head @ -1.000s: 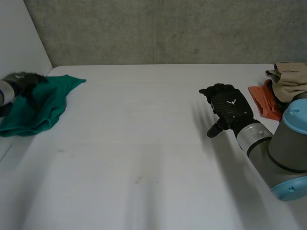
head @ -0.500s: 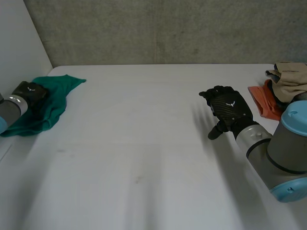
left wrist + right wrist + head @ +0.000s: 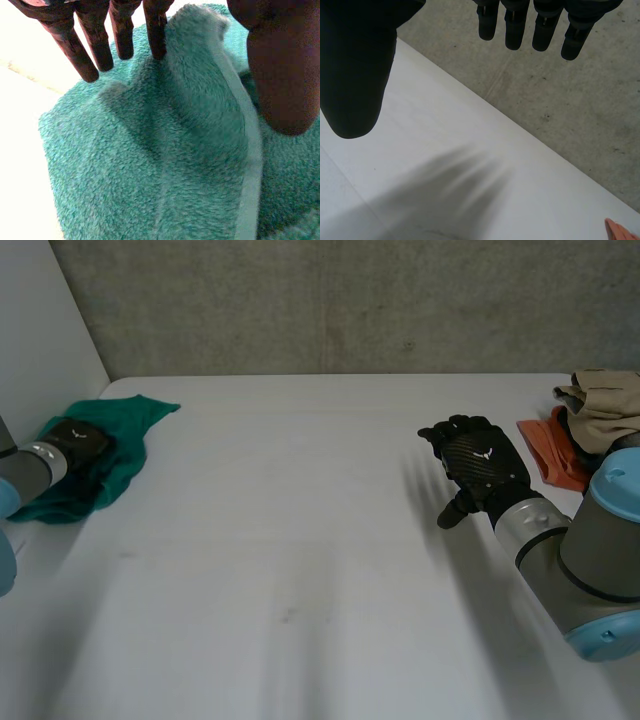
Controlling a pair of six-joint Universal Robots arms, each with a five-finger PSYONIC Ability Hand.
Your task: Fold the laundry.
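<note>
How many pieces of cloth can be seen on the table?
3. A green towel lies far left, under the left hand; an orange cloth and a beige cloth lie together at the far right. More may be hidden there.

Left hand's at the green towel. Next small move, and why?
Likely curl the left hand shut on the green towel: its straight fingers touch a raised fold, thumb apart, so nothing is pinched yet, and the towel lies bunched at the table edge.

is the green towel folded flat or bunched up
Bunched up, not folded: the green towel lies in a rumpled heap, with a ridge of cloth raised under the left hand.
</note>
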